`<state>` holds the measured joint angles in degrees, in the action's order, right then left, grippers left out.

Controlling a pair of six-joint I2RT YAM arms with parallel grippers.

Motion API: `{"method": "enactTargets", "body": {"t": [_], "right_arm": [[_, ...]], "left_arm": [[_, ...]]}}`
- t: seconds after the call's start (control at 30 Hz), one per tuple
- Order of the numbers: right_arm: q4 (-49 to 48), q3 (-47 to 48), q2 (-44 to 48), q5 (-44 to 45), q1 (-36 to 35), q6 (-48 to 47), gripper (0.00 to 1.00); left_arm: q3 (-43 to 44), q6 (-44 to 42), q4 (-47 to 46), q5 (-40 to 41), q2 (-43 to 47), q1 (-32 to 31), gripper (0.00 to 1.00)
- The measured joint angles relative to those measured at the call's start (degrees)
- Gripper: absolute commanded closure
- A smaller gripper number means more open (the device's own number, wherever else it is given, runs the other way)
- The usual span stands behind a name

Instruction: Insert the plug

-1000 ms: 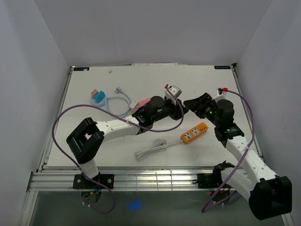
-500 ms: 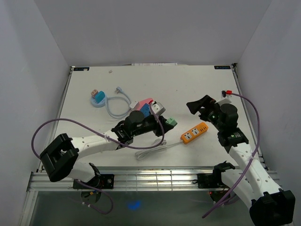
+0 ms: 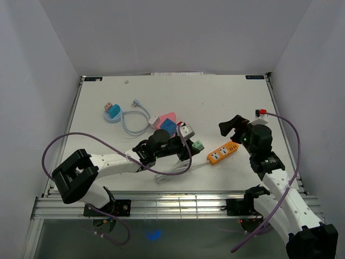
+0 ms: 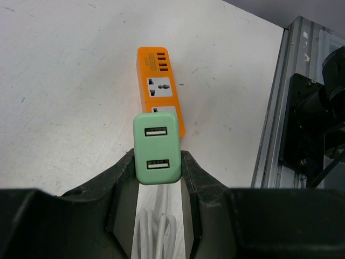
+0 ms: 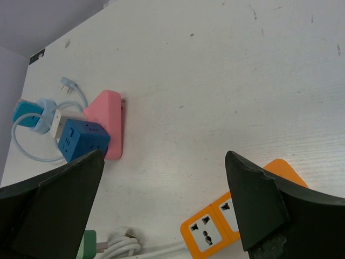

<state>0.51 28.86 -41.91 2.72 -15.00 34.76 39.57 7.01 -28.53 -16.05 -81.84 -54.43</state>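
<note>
A mint-green plug (image 4: pixel 157 148) with two USB ports on its face is gripped between the fingers of my left gripper (image 4: pixel 157 164), which is shut on it. In the top view that plug (image 3: pixel 197 144) hangs just left of the orange power strip (image 3: pixel 223 152). The strip (image 4: pixel 158 89) lies flat straight ahead of the plug with its sockets up, and the plug's prongs are hidden. My right gripper (image 5: pixel 164 156) is wide open and empty above the table, over the strip's far end (image 5: pixel 240 218). It stands right of the left gripper (image 3: pixel 191 144) in the top view.
The strip's coiled white cable (image 3: pixel 172 172) lies under the left wrist. A pink adapter (image 3: pixel 168 116), a blue cube socket (image 3: pixel 166 125) and a teal plug on a pale-blue cord (image 3: pixel 113 110) sit at the left middle. The table's metal rail (image 4: pixel 275 108) runs along the near edge.
The left gripper has drawn away from the right one and come down toward the near side, still holding the green plug. The right gripper has opened wide and pulled back slightly.
</note>
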Motion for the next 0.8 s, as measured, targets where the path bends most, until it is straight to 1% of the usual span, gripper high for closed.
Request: {"method": "enactTargets", "body": {"t": [0.27,0.3,0.33,0.6,0.8], "right_arm": [[1.4,-0.4,-1.9,1.1,0.5,-1.5,0.02],[1.6,-0.4,-2.5,1.3,0.6,-1.9,0.09],[1.8,-0.4,-3.1,1.6,0.7,-2.3,0.11],[2.3,-0.4,-8.2,4.3,2.5,-4.8,0.11],[-0.7,-1.2,-9.7,7.1,4.0,-4.2,0.11]], "left_arm": [[2.6,-2.8,0.3,0.0,-4.2,-2.5,1.0],[3.0,-3.1,0.3,0.0,-4.6,-2.7,1.0],[3.5,-3.4,0.6,-0.1,-5.1,-2.8,1.0],[7.7,-4.7,1.9,-0.7,-11.0,-3.1,1.0],[12.5,-4.9,2.9,-0.5,-16.7,-3.1,1.0]]}}
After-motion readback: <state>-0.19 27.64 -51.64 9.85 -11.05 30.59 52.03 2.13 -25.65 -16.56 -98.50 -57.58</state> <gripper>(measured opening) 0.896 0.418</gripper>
